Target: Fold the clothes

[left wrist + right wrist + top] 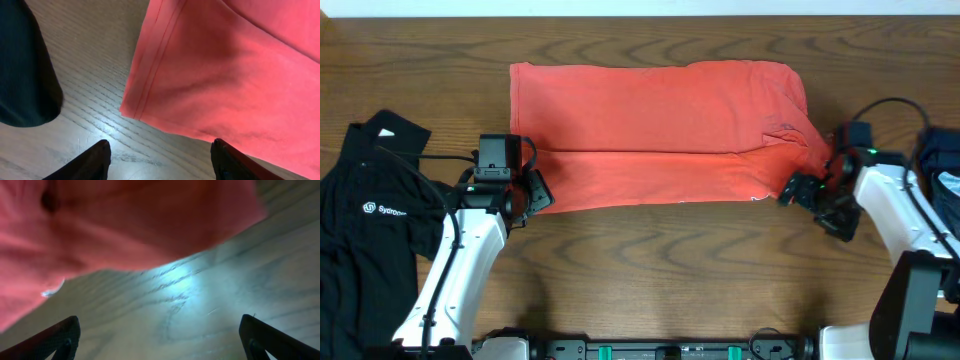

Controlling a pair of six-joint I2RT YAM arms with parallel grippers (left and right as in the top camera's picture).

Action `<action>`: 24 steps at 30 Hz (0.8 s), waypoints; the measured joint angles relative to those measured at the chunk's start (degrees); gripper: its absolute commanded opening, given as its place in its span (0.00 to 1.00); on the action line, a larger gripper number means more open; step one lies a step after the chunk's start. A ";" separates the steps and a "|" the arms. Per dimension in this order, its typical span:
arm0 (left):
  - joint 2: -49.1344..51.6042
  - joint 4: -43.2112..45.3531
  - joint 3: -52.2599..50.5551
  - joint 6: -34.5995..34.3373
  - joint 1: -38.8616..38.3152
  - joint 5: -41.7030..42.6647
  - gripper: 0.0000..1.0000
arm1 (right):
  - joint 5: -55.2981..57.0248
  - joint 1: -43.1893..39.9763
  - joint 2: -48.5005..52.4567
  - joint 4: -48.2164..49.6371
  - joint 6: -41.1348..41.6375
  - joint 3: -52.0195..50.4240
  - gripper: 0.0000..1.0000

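The coral-red T-shirt [655, 135] lies folded into a long flat rectangle across the table's middle, its lettering hidden. My left gripper [532, 195] is open at the shirt's near left corner, just off the hem [150, 80], with bare table between its fingers [159, 152]. My right gripper [810, 195] is open at the near right corner, with the red cloth [125, 225] above bare wood between its fingers [159, 330]. The black collared shirt [370, 190] with a small white logo lies at the far left and shows as dark cloth in the left wrist view [25, 65].
A dark blue item [940, 160] sits at the right table edge behind my right arm. The wooden table [660, 270] runs along the front, below the red shirt.
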 measured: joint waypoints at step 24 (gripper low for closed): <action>0.00 -0.57 -0.48 0.07 -0.02 -0.50 0.76 | -0.90 -3.93 5.07 13.79 7.85 -4.61 0.51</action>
